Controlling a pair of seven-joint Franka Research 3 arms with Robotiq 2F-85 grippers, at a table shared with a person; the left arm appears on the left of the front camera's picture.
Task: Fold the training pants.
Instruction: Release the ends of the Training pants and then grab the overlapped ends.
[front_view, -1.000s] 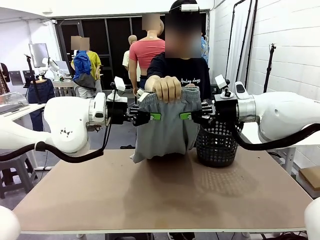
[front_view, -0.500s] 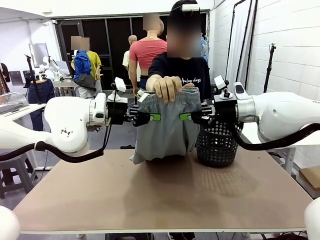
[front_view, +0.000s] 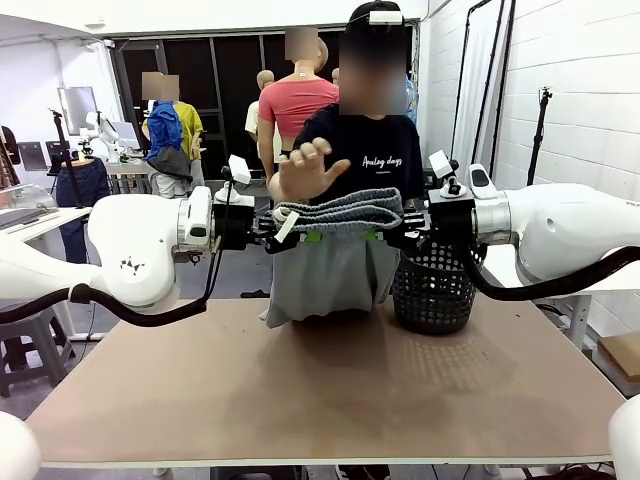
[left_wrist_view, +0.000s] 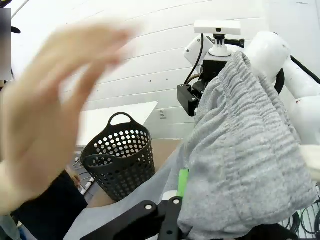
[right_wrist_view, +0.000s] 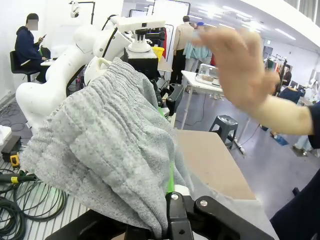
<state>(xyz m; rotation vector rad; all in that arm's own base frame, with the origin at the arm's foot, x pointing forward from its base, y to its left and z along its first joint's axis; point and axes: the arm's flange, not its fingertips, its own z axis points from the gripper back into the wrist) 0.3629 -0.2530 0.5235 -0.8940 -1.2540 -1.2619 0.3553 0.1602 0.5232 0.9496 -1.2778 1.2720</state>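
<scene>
The pants (front_view: 335, 270) are held up over the far part of the table (front_view: 320, 400), stretched between the left gripper (front_view: 300, 236) and the right gripper (front_view: 385, 233). Each gripper's fingers are pressed together on the grey cloth, one at either side, and green pads can be made out just under the fabric. The waistband is folded over and draped across both grippers as a thick roll, while the rest hangs down to the table. In the left wrist view the pants (left_wrist_view: 245, 150) are seen heaped over the fingers, with one green pad (left_wrist_view: 183, 182) showing beneath them. In the right wrist view the pants (right_wrist_view: 115, 150) are likewise draped over the fingers. A person's hand (front_view: 305, 170) is raised open just above the waistband, clear of the cloth, and is blurred in both wrist views. A black basket (front_view: 432, 290) is stood on the table below the right gripper, just beside the hanging pants
</scene>
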